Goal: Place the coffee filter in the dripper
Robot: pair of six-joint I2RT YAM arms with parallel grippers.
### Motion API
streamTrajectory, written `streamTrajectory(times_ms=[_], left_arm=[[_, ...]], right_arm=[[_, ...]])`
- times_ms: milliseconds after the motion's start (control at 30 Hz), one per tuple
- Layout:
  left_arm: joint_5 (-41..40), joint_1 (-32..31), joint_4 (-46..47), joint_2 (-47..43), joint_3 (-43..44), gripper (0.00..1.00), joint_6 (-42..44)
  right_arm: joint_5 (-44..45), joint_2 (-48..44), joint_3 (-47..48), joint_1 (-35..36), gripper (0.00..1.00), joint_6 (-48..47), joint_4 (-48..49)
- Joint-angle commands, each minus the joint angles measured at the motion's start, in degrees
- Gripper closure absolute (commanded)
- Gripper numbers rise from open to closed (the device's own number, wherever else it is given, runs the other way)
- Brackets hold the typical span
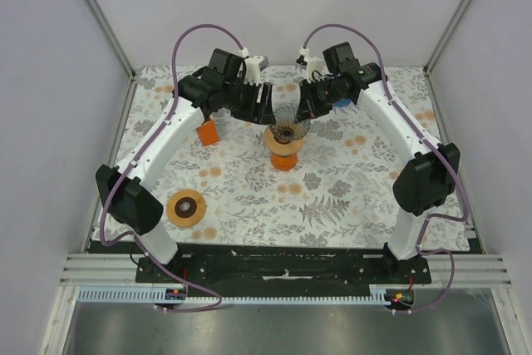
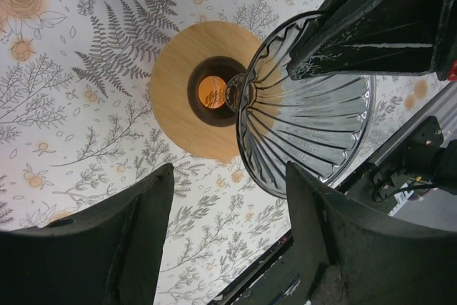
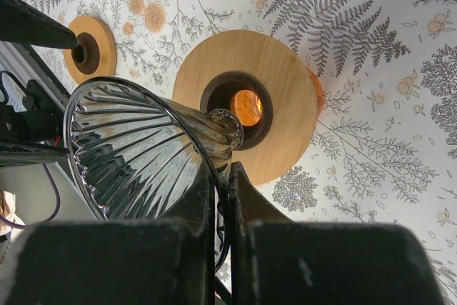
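A clear ribbed glass dripper [image 1: 290, 128] hangs tilted over a wooden ring [image 1: 283, 144] that sits on an orange base [image 1: 284, 161]. My right gripper [image 1: 304, 104] is shut on the dripper [image 3: 136, 148] at its wide rim. My left gripper [image 1: 264, 106] is open and empty, with its jaws [image 2: 228, 176] just beside the dripper's wide rim [image 2: 307, 119]. The wooden ring [image 2: 178, 98] lies below. No coffee filter shows in any view.
A second wooden ring [image 1: 186, 207] lies on the flowered tablecloth at the front left and also shows in the right wrist view [image 3: 89, 51]. An orange block [image 1: 207, 133] stands left of the dripper stand. White walls enclose the table.
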Motion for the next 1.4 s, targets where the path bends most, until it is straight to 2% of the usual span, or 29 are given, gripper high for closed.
streamTrajectory(times_ms=[0,333,600,700,1000,1367], left_arm=[[2.14,-0.25,9.69,-0.69,-1.62,0.32,-4.91],[1.79,-0.17,11.19,2.91,-3.73,0.53,-6.94],[1.96,-0.25,11.1,4.23,-5.75,0.57,-6.68],[2.05,-0.16,11.28,4.41,-6.9,0.63,-6.41],[2.05,-0.08,11.19,5.99,-8.13,0.96,-6.32],[4.95,1.59,10.31,9.85,-12.78,0.98,-7.03]], right_arm=[[-2.15,1.07,3.1,0.37,1.0,0.94,0.27],[-2.33,3.71,4.33,0.55,1.0,0.68,0.1],[-2.33,5.64,4.86,0.55,1.0,0.42,-0.34],[-2.33,6.26,4.77,0.55,1.0,0.42,-0.34],[-1.19,8.01,4.51,0.63,1.0,0.07,-0.69],[0.84,8.81,-0.23,1.34,1.0,-0.55,0.45]])
